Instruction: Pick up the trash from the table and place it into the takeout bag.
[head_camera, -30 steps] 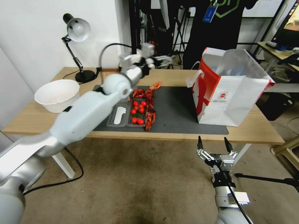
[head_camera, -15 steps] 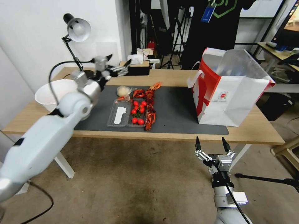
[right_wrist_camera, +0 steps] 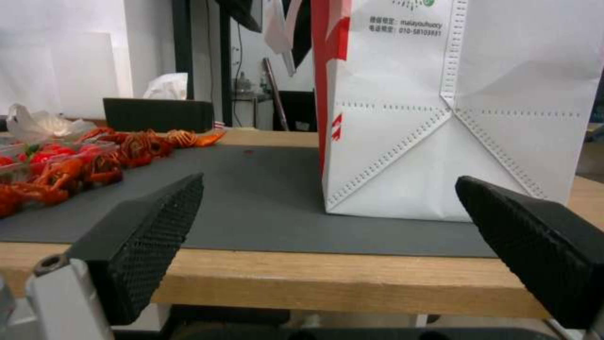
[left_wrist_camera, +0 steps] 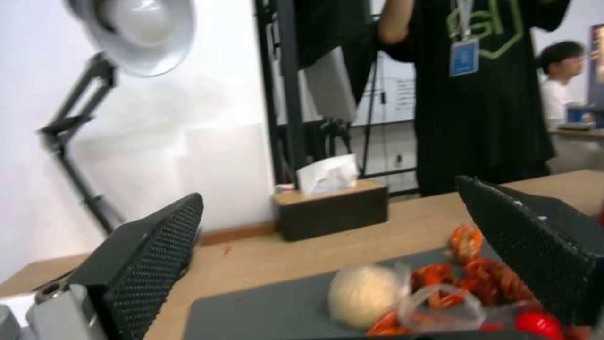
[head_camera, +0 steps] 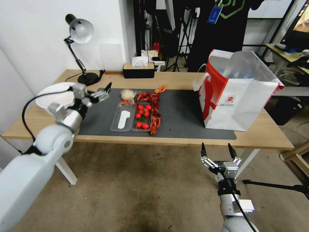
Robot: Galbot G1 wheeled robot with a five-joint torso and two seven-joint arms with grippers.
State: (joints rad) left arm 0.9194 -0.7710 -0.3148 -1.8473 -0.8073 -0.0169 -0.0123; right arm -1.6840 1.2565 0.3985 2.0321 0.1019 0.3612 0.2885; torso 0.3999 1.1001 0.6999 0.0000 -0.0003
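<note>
The takeout bag (head_camera: 238,96), white with red side panels, stands open on the right of the dark mat (head_camera: 183,112) on the table (head_camera: 180,80). Trash on the mat includes a small whitish wad (head_camera: 127,94) beside red crayfish shells (head_camera: 155,109) and a clear tray (head_camera: 124,118) with cherry tomatoes. My left gripper (head_camera: 104,91) hovers open and empty over the mat's left end, left of the wad (left_wrist_camera: 365,295). My right gripper (head_camera: 217,151) is open in front of the table's front edge, facing the bag (right_wrist_camera: 465,118).
A white round basin (head_camera: 48,96) sits at the table's left end behind my left arm. A desk lamp (head_camera: 79,30) and a dark tissue box (head_camera: 138,69) stand along the back edge. A person in black stands behind the table.
My left arm has swung left and down from the back middle of the table to the mat's left end, uncovering the wad. The right gripper has dropped slightly.
</note>
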